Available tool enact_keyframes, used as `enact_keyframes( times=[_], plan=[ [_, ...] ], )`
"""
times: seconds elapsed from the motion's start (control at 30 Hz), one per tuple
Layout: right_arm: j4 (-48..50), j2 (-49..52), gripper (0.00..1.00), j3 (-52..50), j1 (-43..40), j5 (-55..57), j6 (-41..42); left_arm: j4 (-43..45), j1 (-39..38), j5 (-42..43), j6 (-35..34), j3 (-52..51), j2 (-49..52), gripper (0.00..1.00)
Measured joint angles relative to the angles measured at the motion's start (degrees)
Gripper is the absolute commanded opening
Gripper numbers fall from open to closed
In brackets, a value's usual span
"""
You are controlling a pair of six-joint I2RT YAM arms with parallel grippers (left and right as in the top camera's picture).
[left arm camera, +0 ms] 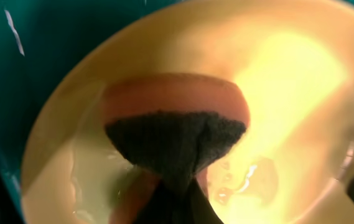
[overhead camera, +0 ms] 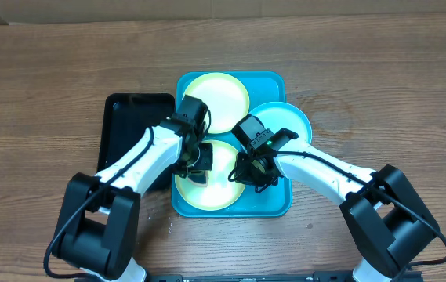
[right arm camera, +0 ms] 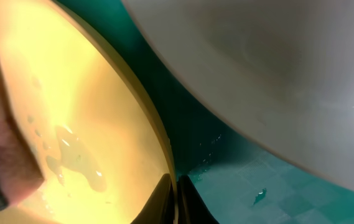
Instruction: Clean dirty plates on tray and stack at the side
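The lower yellow-green plate [overhead camera: 215, 196] lay in the bottom half of the tray [overhead camera: 273, 205], near the centre of the overhead frame. My left claw [overhead camera: 194, 163] was clamped fully closed on a sponge [left arm camera: 177, 134], orange-pink with a dark scouring face, and the sponge sat against that plate's inner surface. In the left wrist view, wet beads glistened on the plate just right of the sponge. My right claw [overhead camera: 252, 171] stood at the same plate's right edge, and in the right wrist view its fingers [right arm camera: 164, 202] were pinched together on the rim. The upper yellow-green plate [overhead camera: 216, 98] filled the tray's top left. The cyan plate [overhead camera: 289, 121] sat to its right, overhanging the tray's right rim. A black tray [overhead camera: 128, 117] lay just left of the tray on the wooden bench [overhead camera: 364, 63].
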Motion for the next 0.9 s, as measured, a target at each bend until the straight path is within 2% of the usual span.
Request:
enact_keyframes(
  times=[0.23,0.47,0.6,0.73,0.9],
  plan=[
    [-0.2,0.0,0.04,0.0,0.0,0.2,0.0,1.0,0.3,3.4,0.6,0.0,2.4,0.04],
    [-0.5,0.0,0.04,0.0,0.0,0.2,0.0,-0.8,0.6,16.1,5.6,0.4,3.4,0.04],
    [-0.2,0.0,0.04,0.0,0.0,0.1,0.0,-4.2,1.3,19.3,7.2,2.4,3.4,0.04],
    [0.0,0.0,0.04,0.0,0.0,0.1,0.0,-5.1,2.1,17.8,7.7,4.0,1.8,0.04],
    [0.0,0.0,0.04,0.0,0.0,0.0,0.0,-7.1,2.4,9.5,6.3,4.5,-0.7,0.04]
  ],
)
